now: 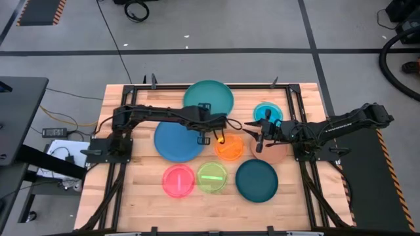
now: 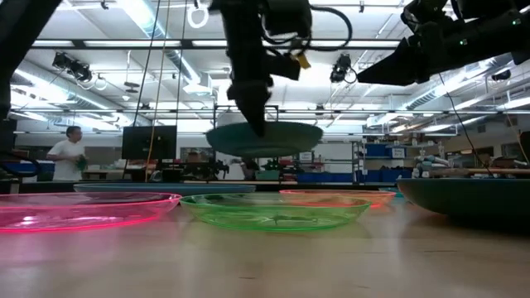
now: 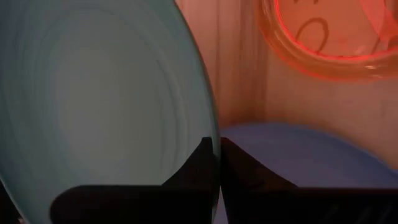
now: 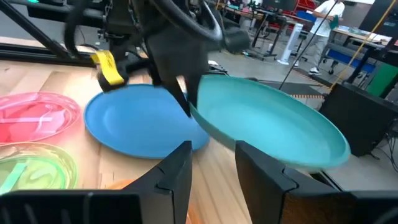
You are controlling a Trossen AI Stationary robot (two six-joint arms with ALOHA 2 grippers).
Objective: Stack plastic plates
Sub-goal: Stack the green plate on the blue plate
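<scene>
Transfer step: left end effector [image 4: 186, 99] clamped on rim of teal plate [image 4: 273, 124], held aloft beside blue plate [image 4: 140, 121] on tabletop [image 1: 131, 196]; next, centering and lowering onto blue; right end effector [image 4: 211, 168] parted, empty, near.

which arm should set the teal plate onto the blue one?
Left. Its claw is already shut on the teal plate, held in the air beside the blue plate. The right claw is open and empty, near the orange plate.
</scene>
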